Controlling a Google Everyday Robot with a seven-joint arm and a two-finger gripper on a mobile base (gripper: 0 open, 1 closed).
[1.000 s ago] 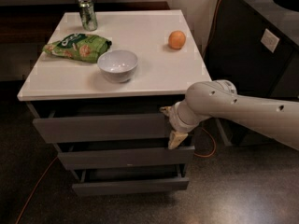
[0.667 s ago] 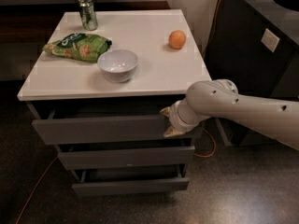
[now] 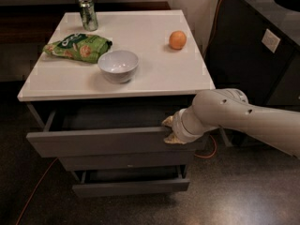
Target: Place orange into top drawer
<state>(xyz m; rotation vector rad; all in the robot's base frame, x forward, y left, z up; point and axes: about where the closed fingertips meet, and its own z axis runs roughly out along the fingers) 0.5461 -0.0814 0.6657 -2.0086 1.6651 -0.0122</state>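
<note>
The orange [image 3: 177, 40] sits on the white cabinet top [image 3: 154, 76] near its back right corner. The top drawer [image 3: 93, 142] is pulled partly out, and its dark inside shows under the top. My gripper [image 3: 168, 131] is at the right end of the drawer's front, far below and in front of the orange. It is shut across the front panel's upper edge, one finger behind the panel and one on its face. My white arm reaches in from the right.
A white bowl [image 3: 118, 65], a green chip bag [image 3: 77, 47] and a green can [image 3: 87, 13] stand on the top. Two lower drawers [image 3: 126, 161] [image 3: 131, 187] stick out slightly. A dark counter [image 3: 262, 50] stands to the right, with an orange cable [image 3: 213, 151] on the floor.
The gripper has closed on the edge of the drawer front at its right end, and the top drawer has slid out toward me. The orange has not moved.
</note>
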